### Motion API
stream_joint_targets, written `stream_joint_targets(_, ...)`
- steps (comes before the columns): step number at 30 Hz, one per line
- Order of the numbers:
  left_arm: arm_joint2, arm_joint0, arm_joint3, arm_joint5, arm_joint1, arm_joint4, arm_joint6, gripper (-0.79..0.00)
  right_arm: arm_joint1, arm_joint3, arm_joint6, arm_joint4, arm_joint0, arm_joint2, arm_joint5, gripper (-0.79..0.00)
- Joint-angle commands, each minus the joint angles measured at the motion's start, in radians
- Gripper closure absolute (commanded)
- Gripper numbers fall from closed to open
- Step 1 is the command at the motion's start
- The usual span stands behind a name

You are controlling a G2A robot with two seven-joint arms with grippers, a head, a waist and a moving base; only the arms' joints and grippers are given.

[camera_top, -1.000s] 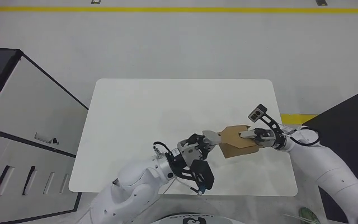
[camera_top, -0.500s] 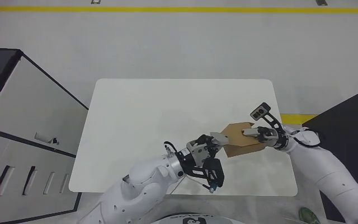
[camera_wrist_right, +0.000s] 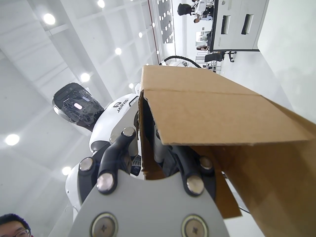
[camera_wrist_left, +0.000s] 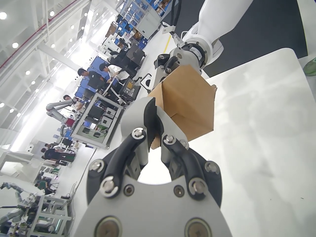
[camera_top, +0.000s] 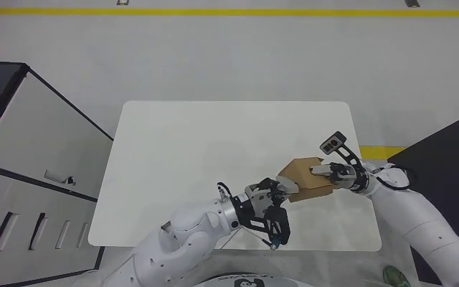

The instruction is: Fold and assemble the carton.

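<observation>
Where the left gripper closes, its two fingers are pressed together on a low corner of the brown corrugated cardboard carton, pushing against the board without gripping it. Opposite, the right gripper clamps a side wall at the carton's open end, one finger outside the board and one inside. The carton thus spans the two grippers, its long axis running from one to the other, over the near right part of the white rectangular table. It is held clear of the tabletop. An end flap juts out unfolded beside the right gripper. Judgement: folding is under way, not finished. The next fold probably falls at the end by the left gripper, with the right acting as anchor.
</observation>
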Motion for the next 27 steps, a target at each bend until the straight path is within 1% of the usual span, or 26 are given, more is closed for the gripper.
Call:
stream_joint_targets(1, 0.004, -0.008, 0.011, -0.005, -0.002, -0.005, -0.005, 0.0, 0.0, 0.0, 0.0, -0.013, 0.002, 0.003, 0.0, 0.0)
stream_joint_targets(7, -0.017, -0.016, 0.031, -0.002, -0.005, -0.07, -0.007, 0.0, -0.002, -0.009, 0.0, -0.035, -0.001, 0.038, 0.0, 0.0)
stream_joint_targets(10, -0.036, -0.012, 0.045, 0.0, -0.005, -0.112, -0.026, 0.0, -0.002, -0.01, 0.0, -0.036, -0.002, 0.042, 0.0, 0.0)
stream_joint_targets(20, -0.036, -0.012, 0.045, 0.0, -0.005, -0.112, -0.026, 0.0, -0.002, -0.01, 0.0, -0.036, -0.002, 0.042, 0.0, 0.0)
stream_joint_targets(22, -0.037, -0.01, 0.045, 0.003, -0.005, -0.111, -0.026, 0.0, -0.003, -0.022, -0.029, -0.055, -0.004, 0.042, 0.006, 0.0)
stream_joint_targets(27, -0.048, -0.003, 0.044, -0.009, 0.0, -0.113, 0.011, 0.0, -0.009, -0.023, -0.045, -0.094, -0.007, 0.055, 0.021, 0.0)
